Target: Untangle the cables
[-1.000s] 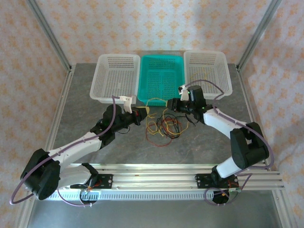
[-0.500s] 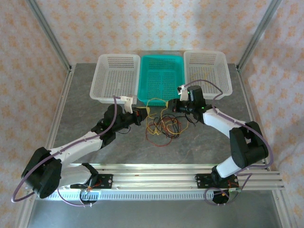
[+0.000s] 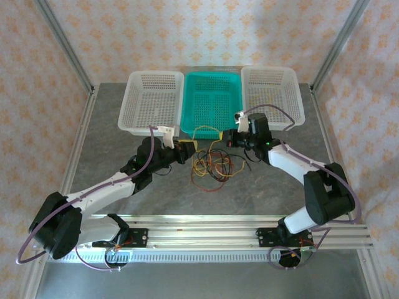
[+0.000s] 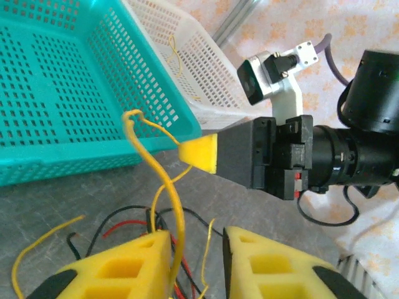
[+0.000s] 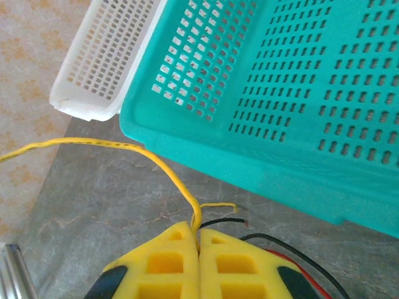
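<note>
The cables [image 3: 213,169] lie as a loose tangle of red, yellow and black strands on the grey table in front of the teal basket [image 3: 212,99]. My right gripper [image 3: 227,141] is at the tangle's far right, shut on a yellow cable [image 5: 168,168] that arches off to the left. In the right wrist view its fingers [image 5: 198,235] are pressed together on that strand. My left gripper [image 3: 188,147] is at the tangle's far left. There its jaws [image 4: 196,249] stand open, and a yellow cable [image 4: 167,187] runs up along the left finger's inner face.
A white basket [image 3: 151,103] stands left of the teal one and another white basket [image 3: 272,92] right of it. A short yellow strand [image 4: 173,50] lies in the right one. The two gripper tips are close together, with the teal basket's front wall [image 5: 262,168] just behind them.
The left gripper has stayed at the tangle's left. The right arm has shifted slightly, and the yellow strand between the grippers arches a little higher.
</note>
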Robot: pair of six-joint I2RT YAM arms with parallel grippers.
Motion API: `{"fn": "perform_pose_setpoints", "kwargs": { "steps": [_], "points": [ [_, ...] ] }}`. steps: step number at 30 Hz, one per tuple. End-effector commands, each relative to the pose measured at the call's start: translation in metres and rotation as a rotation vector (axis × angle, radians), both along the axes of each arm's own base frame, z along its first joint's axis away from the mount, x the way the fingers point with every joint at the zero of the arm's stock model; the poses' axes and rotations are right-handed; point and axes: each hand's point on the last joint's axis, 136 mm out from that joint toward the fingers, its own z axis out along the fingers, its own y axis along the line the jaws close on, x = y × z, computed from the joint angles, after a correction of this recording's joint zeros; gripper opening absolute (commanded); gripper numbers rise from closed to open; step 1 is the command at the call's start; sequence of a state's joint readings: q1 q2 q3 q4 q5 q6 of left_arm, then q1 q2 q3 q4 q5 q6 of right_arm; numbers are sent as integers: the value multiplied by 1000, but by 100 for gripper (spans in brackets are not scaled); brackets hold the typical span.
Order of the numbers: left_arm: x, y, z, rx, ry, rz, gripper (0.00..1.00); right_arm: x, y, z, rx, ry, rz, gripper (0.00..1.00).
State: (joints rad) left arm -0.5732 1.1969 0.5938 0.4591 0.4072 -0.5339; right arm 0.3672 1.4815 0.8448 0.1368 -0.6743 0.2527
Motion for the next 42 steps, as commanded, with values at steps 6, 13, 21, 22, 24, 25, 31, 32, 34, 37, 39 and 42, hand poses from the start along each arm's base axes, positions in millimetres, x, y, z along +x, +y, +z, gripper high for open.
{"fn": "perform_pose_setpoints", "kwargs": {
  "steps": [6,13,21,22,24,25,31,32,34,37,39,42],
  "points": [
    [11,12,4,65,-16,66,71,2,-26,27,-33,-146,-122,0],
    [7,20,-15,173,5,79,77,2,-42,36,-87,-194,-213,0],
    [-4,8,-31,171,22,28,78,-1,-47,63,-180,-299,-307,0],
    [-6,5,-33,169,22,19,78,-2,-47,67,-198,-315,-322,0],
    [-9,0,-37,170,26,7,78,-5,-47,74,-229,-345,-342,0],
    [-9,-1,-40,172,31,4,78,-6,-46,75,-247,-351,-343,0],
    [-12,-9,-53,179,48,-12,78,-22,-36,101,-367,-430,-354,0],
    [-12,-11,-54,183,48,-16,78,-25,-34,104,-393,-441,-355,0],
    [-13,-14,-56,189,49,-24,78,-30,-32,109,-439,-457,-362,0],
    [-13,-18,-59,191,53,-32,78,-35,-30,116,-495,-476,-374,0],
    [-14,-19,-61,195,54,-34,78,-38,-31,122,-543,-485,-384,0],
    [-16,-20,-63,199,55,-37,78,-40,-34,129,-594,-490,-396,0]
  ]
}}
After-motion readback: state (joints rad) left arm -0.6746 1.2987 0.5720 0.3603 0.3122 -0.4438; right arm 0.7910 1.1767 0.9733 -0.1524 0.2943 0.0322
